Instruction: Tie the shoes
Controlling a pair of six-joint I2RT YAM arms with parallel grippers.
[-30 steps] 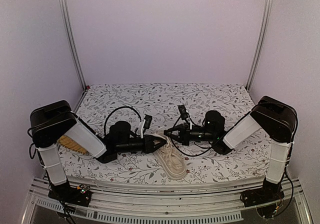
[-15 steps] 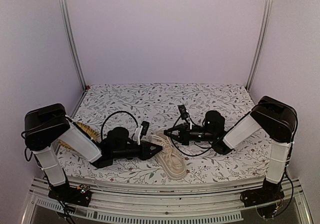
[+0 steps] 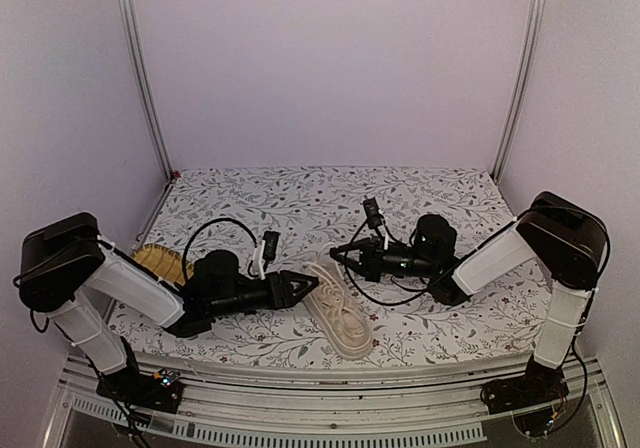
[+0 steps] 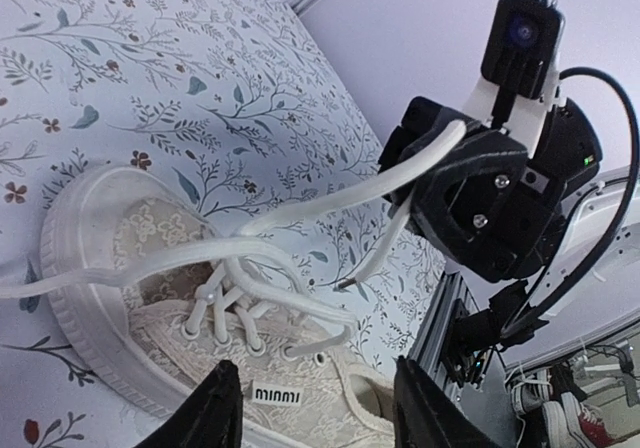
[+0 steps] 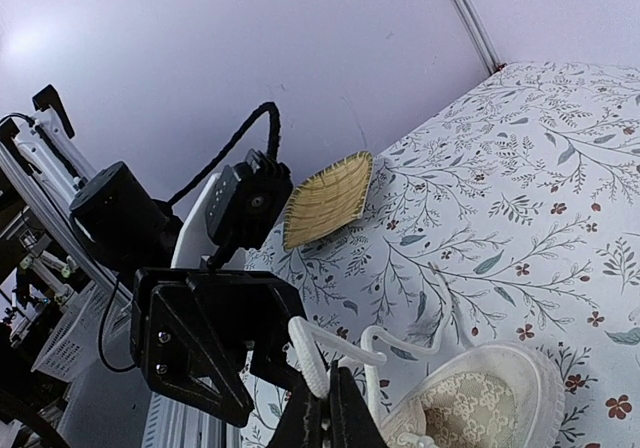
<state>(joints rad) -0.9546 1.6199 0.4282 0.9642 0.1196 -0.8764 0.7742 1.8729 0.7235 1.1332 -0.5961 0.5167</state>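
A: Where do we have the shoe (image 3: pixel 342 320)?

B: We see it on the flowered bench (image 3: pixel 430 203), toward 6 o'clock, close to the near edge. It sits sole down, lying from 11 to 5 o'clock, with the heel at the 11 o'clock end.

A: And the left jaws?

B: The left arm (image 3: pixel 130 290) reaches in from 9 o'clock. Its jaws hover low at the shoe's 9 o'clock side, with the tips just over the lacing. In our left wrist view the two fingers (image 4: pixel 215 413) stand about half apart, and we see nothing between them.

A: What have the right jaws got?

B: The right arm (image 3: pixel 490 258) comes in from 3 o'clock, and its jaws hang above the shoe's 12 o'clock end. They are pressed together on a lace (image 4: pixel 320 202), which climbs from the lacing up to them, clear of the bench.

A: Do we see another loose end?

B: One pale strand (image 4: pixel 100 271) runs across the heel end and out of the left wrist view. We cannot tell where it ends.

A: Anything else?

B: A yellow woven mat (image 3: pixel 160 260) lies at 9 o'clock on the bench, well apart from the shoe and partly hidden behind the left arm.
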